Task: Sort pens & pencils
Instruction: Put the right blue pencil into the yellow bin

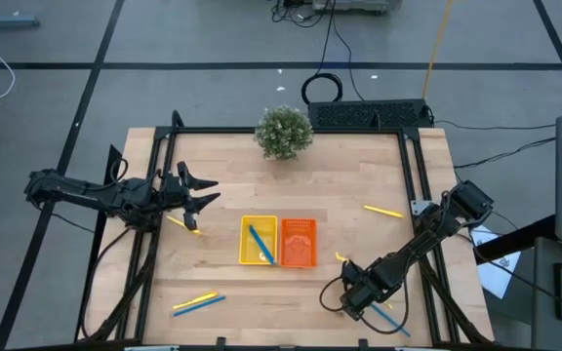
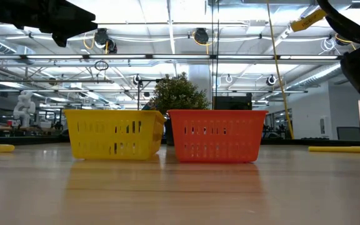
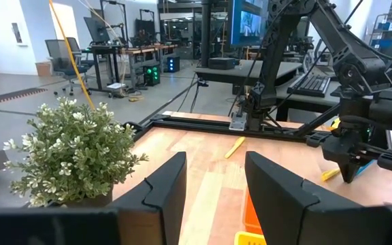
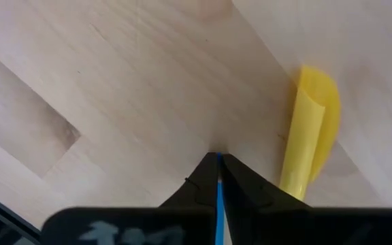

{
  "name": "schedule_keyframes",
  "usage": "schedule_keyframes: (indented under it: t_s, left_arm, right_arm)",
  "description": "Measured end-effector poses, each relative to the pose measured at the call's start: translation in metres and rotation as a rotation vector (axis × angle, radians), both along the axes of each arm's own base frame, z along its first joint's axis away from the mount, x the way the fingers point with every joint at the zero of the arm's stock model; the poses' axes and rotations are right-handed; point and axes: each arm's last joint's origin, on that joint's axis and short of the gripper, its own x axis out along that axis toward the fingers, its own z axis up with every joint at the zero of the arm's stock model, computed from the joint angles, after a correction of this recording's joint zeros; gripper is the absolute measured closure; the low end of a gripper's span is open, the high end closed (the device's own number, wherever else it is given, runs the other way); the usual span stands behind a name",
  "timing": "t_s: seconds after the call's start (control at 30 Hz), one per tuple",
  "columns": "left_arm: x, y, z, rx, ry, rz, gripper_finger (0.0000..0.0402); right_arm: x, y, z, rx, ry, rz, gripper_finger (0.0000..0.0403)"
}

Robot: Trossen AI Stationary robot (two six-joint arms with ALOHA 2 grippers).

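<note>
My right gripper [image 4: 218, 158] is near the table's near right corner, pointing down at the wood and shut on a blue stick [image 1: 390, 318]. A short yellow stick [image 4: 309, 143] lies flat just beside its tips. My left gripper [image 1: 199, 192] hangs open above the table's left side, over another yellow stick [image 1: 183, 224]. The yellow tray [image 1: 259, 255] holds a blue stick [image 1: 260, 243], and the orange tray [image 1: 300, 243] stands against its right side. One yellow stick [image 1: 383, 210] lies right of the trays. A yellow and a blue stick [image 1: 199, 304] lie together near the near left edge. My right gripper pinches the blue stick [image 4: 218, 194] between its two fingers, which come from above and point down at the table. The stick runs back along the gap between the fingers. Its other end [image 1: 400, 329] sticks out toward the near right corner.
A potted plant [image 1: 284, 132] stands at the middle of the far edge. A black frame [image 1: 413, 166] rims the table. Bare wood shows between the trays and the near edge [image 2: 180, 194]. In the low view the trays [image 2: 114, 133] stand side by side mid-table.
</note>
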Motion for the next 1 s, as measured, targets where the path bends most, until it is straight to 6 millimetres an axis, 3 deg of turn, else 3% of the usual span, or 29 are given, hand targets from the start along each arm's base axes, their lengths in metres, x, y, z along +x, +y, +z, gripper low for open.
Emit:
schedule_keyframes:
  t_s: [0.3, 0.63, 1.0]
  left_arm:
    - [0.000, 0.000, 0.000, 0.000, 0.000, 0.000, 0.0245]
    - [0.000, 0.000, 0.000, 0.000, 0.000, 0.000, 0.0245]
    - [0.000, 0.000, 0.000, 0.001, -0.001, 0.000, 0.0245]
  right_arm:
    - [0.005, -0.010, 0.014, -0.068, -0.127, 0.051, 0.0403]
    - [0.011, -0.024, 0.038, -0.031, -0.216, 0.127, 0.0403]
    - [0.000, -0.042, 0.094, -0.031, -0.468, 0.212, 0.0403]
